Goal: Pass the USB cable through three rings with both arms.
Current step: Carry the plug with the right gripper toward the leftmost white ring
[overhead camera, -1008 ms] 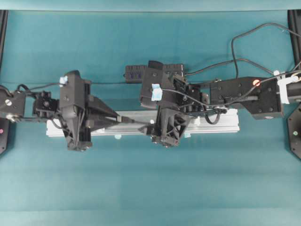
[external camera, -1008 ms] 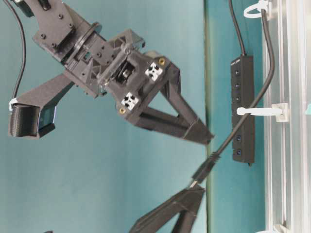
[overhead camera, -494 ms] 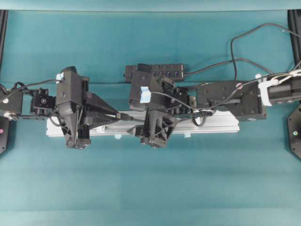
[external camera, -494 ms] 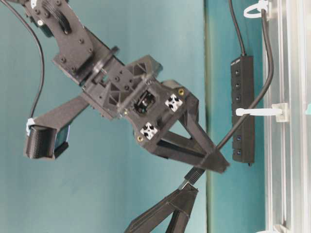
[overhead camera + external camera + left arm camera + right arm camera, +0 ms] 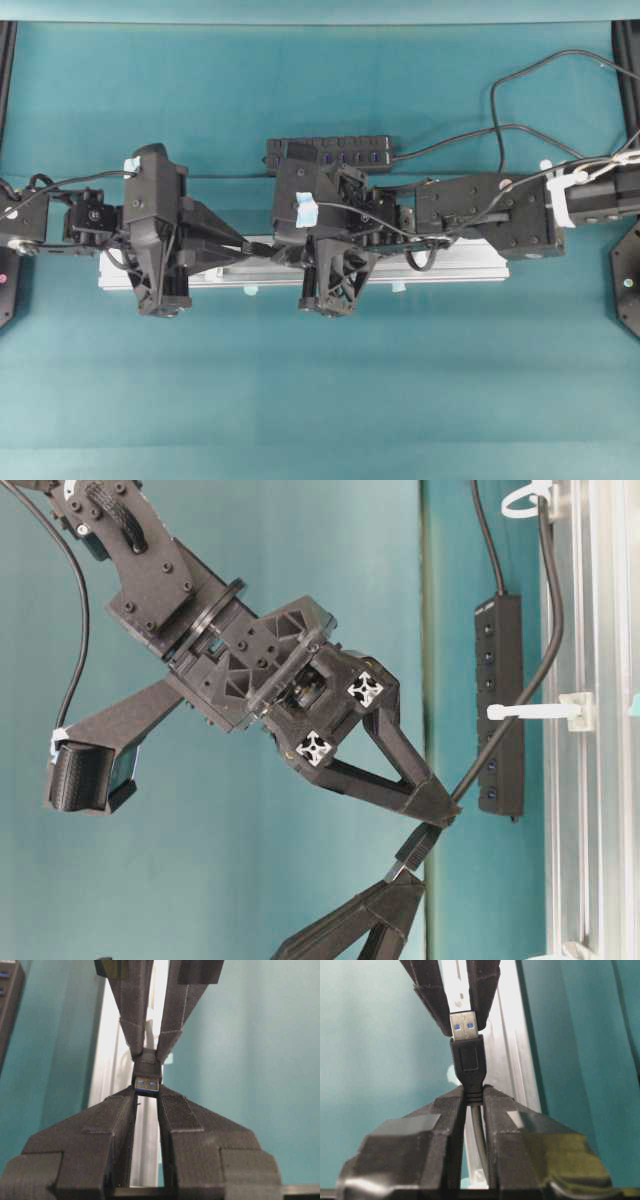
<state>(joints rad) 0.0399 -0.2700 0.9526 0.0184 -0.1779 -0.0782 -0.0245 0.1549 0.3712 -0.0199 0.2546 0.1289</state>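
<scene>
The USB cable ends in a black plug (image 5: 468, 1057) held between both grippers above the silver rail (image 5: 470, 262). My left gripper (image 5: 147, 1091) is shut on the plug's metal tip. My right gripper (image 5: 474, 1091) is shut on the ribbed neck where the plug (image 5: 148, 1066) meets the cord. In the overhead view the left gripper (image 5: 255, 247) and right gripper (image 5: 283, 254) meet tip to tip. From table level the cable (image 5: 500, 730) climbs from the plug past the middle ring (image 5: 530, 711) and the top ring (image 5: 525, 498). A third ring (image 5: 568, 948) shows at the bottom edge.
A black multi-port hub (image 5: 340, 150) lies behind the rail, its own lead trailing off to the right. Pale blue tabs (image 5: 250, 291) stick out along the rail's front. Teal cloth covers the table. Black frame posts stand at both side edges.
My right gripper has slid left to the plug and closed from wide open onto its neck. The left gripper has kept its hold on the plug's tip.
</scene>
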